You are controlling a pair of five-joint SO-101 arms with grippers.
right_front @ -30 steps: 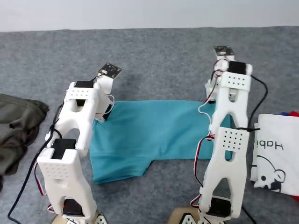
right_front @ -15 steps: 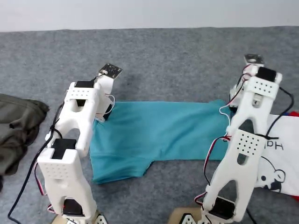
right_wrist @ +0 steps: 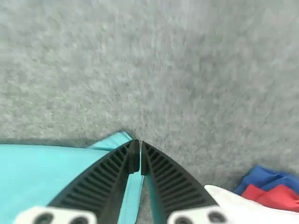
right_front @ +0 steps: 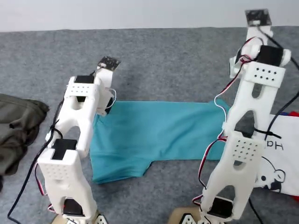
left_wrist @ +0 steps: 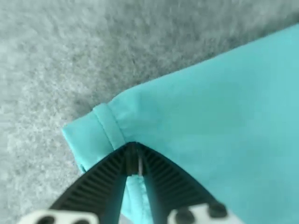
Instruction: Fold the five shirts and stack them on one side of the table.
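Observation:
A teal shirt (right_front: 154,130) lies spread flat on the grey carpeted table between my two arms. The left arm (right_front: 81,107) stands over the shirt's far left corner. In the left wrist view my left gripper (left_wrist: 133,161) is shut on the teal shirt (left_wrist: 224,102), right beside a hemmed edge. The right arm (right_front: 254,88) is raised at the shirt's far right corner. My right gripper (right_wrist: 138,149) is shut, with nothing between its tips.
A dark olive garment (right_front: 16,123) is heaped at the left edge. A white printed shirt (right_front: 280,154) lies at the right edge, with blue and red cloth (right_wrist: 271,189) beside it. Bare carpet stretches behind the teal shirt.
The right arm has moved to the right and risen, leaving the teal shirt lying where it was. The left arm has barely shifted.

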